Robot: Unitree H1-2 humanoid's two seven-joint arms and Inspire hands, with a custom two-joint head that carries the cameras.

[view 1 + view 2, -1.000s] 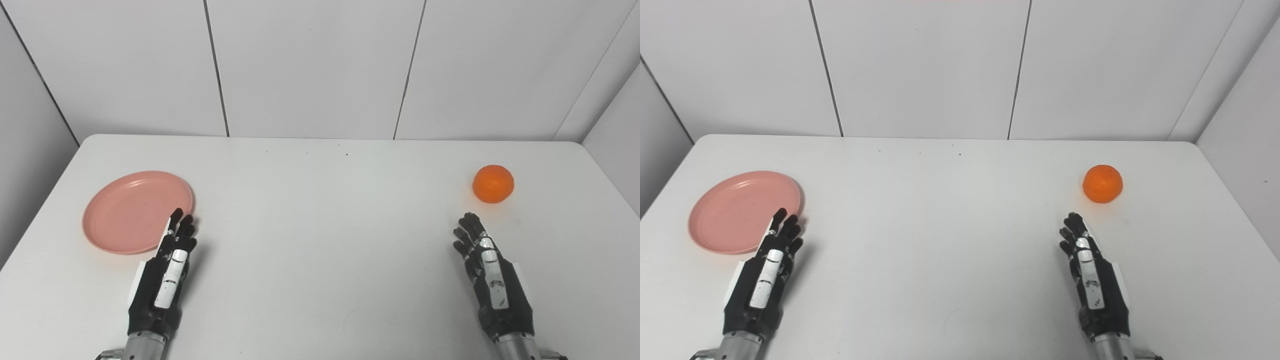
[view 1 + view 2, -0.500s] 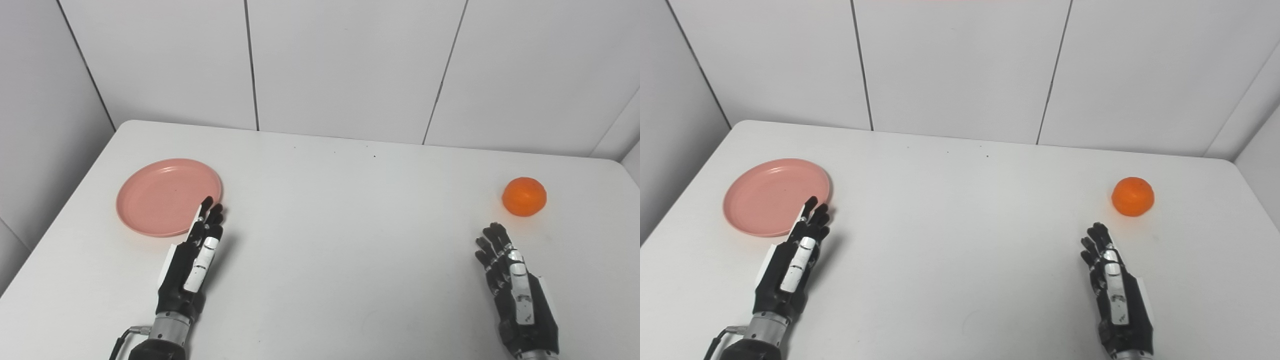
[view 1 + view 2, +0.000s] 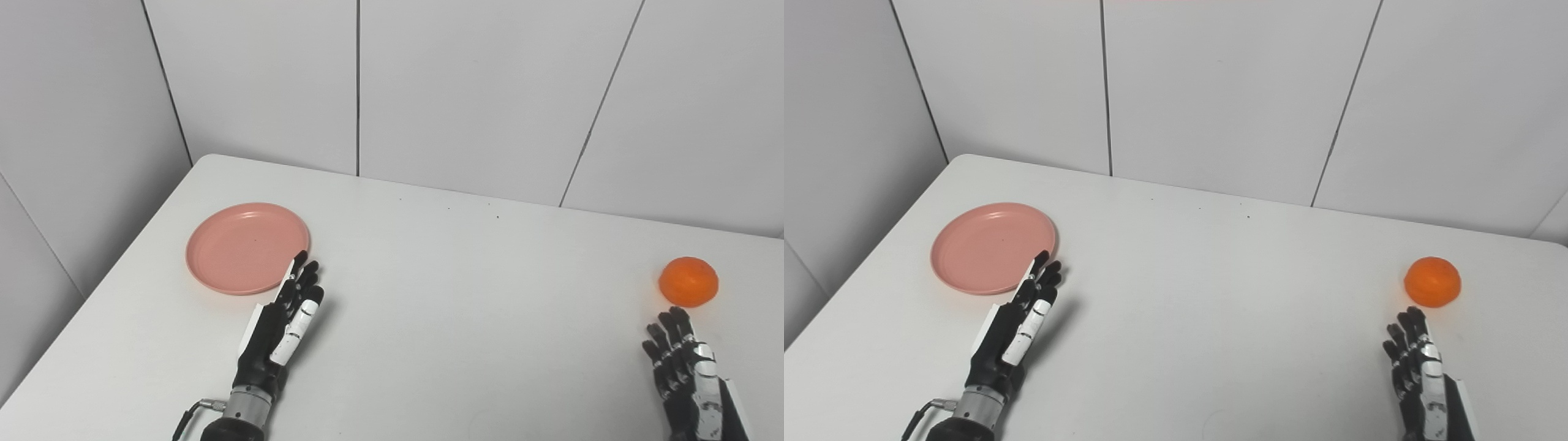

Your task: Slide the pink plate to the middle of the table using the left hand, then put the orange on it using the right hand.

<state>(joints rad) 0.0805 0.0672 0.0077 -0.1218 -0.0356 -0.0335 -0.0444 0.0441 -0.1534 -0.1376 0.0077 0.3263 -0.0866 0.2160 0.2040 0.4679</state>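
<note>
A white table (image 3: pixel 441 318) stands against pale panelled walls (image 3: pixel 478 92). On its left part lies the pink plate (image 3: pixel 248 248), flat on the tabletop and empty. The orange (image 3: pixel 688 282) sits far off on the right part of the table, well apart from the plate.

The left hand (image 3: pixel 282 327) lies low over the table, edge-on, with its fingers (image 3: pixel 300 285) stretched out straight and close together, pointing away from the robot. It holds nothing. The fingertips reach the plate's near right rim: in both views the topmost fingertip overlaps the rim's edge, but whether it actually touches the plate cannot be told. The rest of the hand lies beside the plate, on its near right side, and its shadow falls on the table to the right.

The right hand (image 3: pixel 1424 376) comes in at the bottom right corner, partly cut off by the picture's edge. Its fingers (image 3: pixel 1412 331) are also extended and a little spread, pointing toward the orange, and they grasp nothing. The orange rests on the table just beyond the fingertips, with a narrow strip of tabletop visible between them, so the hand and the fruit are near but apart.
</note>
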